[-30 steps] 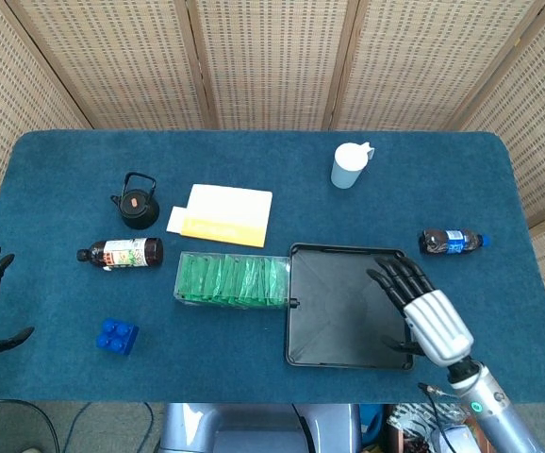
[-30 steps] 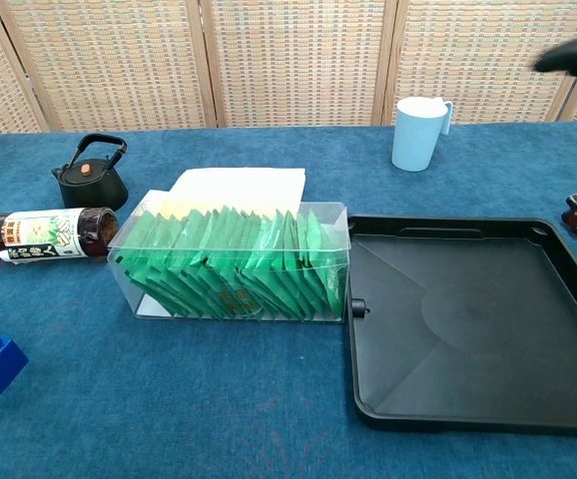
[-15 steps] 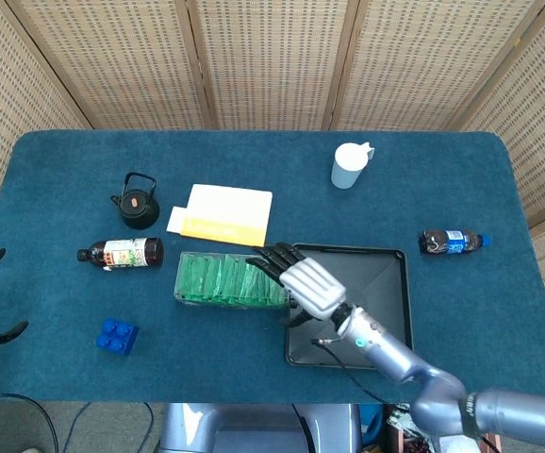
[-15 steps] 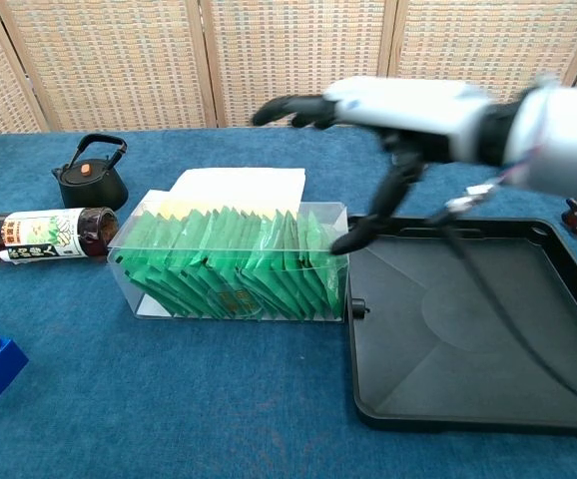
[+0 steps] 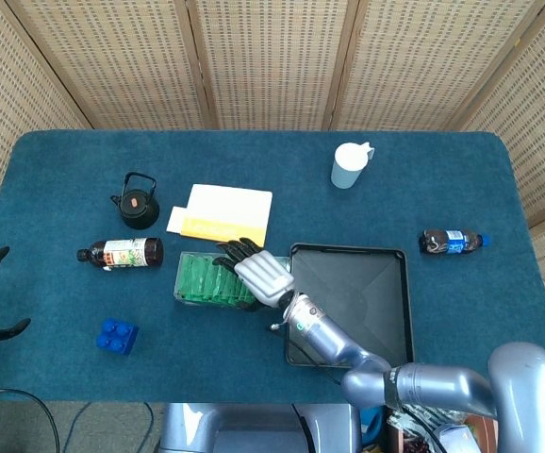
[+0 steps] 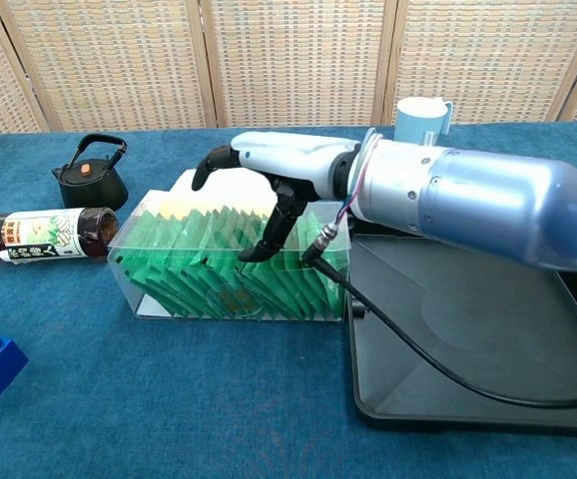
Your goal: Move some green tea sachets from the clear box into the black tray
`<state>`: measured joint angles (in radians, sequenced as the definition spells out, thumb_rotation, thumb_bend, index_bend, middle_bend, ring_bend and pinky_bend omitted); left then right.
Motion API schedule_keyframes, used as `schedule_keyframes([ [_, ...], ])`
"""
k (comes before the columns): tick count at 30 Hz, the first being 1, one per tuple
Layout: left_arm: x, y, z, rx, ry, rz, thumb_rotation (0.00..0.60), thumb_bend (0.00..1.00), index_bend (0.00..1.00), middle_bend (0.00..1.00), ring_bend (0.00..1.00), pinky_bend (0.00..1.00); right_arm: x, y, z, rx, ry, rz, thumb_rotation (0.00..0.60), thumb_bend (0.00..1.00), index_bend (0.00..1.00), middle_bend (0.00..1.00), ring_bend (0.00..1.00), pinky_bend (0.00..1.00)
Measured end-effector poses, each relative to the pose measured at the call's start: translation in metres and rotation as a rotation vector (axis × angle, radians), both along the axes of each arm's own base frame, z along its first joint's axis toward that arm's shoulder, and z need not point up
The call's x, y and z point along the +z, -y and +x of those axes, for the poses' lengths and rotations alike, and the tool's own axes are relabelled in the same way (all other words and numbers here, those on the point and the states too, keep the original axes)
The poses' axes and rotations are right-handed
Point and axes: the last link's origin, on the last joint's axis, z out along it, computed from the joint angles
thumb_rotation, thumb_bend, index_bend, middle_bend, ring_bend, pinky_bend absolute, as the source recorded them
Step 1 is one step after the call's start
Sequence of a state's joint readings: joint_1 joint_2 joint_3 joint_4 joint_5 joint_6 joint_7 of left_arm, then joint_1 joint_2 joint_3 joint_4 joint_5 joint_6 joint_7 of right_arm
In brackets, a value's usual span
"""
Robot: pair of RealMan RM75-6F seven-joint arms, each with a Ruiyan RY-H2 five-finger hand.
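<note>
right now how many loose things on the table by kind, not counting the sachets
bottles: 2 (brown-label bottle, dark bottle)
teapot: 1
mug: 1
paper packet: 1
blue block: 1
clear box: 1
black tray: 1
total: 8

Deep blue cloth covers the bench (image 5: pixel 65 170). Green tea sachets (image 6: pixel 219 264) fill a clear box (image 6: pixel 134 289); at its 3 o'clock sits a black tray (image 6: pixel 488 329). The right hand (image 5: pixel 258 272) is silver-white with black fingers (image 5: pixel 227 249). At 12 o'clock lies a white and yellow booklet (image 5: pixel 221 215); a pale blue cup (image 5: pixel 348 166) stands at 1 o'clock.
</note>
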<state>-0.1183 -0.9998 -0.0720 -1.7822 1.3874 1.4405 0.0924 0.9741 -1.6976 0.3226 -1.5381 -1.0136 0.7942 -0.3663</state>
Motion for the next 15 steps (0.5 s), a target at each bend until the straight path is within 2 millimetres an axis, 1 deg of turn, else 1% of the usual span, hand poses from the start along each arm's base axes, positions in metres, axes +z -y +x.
schedule_keyframes([
  [5, 0.0006, -0.0003, -0.0006, 0.003, 0.004, -0.001, 0.6, 0.05, 0.0, 0.0, 0.0, 0.0, -0.0021, 0.0032, -0.0023, -0.012, -0.014, -0.011, 0.6, 0.41, 0.22, 0.14, 0.0, 0.04],
  [15, 0.0013, 0.0008, 0.0004, -0.001, 0.01, -0.003, 0.6, 0.06, 0.0, 0.0, 0.0, 0.0, -0.0071, -0.0014, -0.0083, -0.008, -0.043, -0.022, 0.6, 0.42, 0.22, 0.13, 0.0, 0.04],
])
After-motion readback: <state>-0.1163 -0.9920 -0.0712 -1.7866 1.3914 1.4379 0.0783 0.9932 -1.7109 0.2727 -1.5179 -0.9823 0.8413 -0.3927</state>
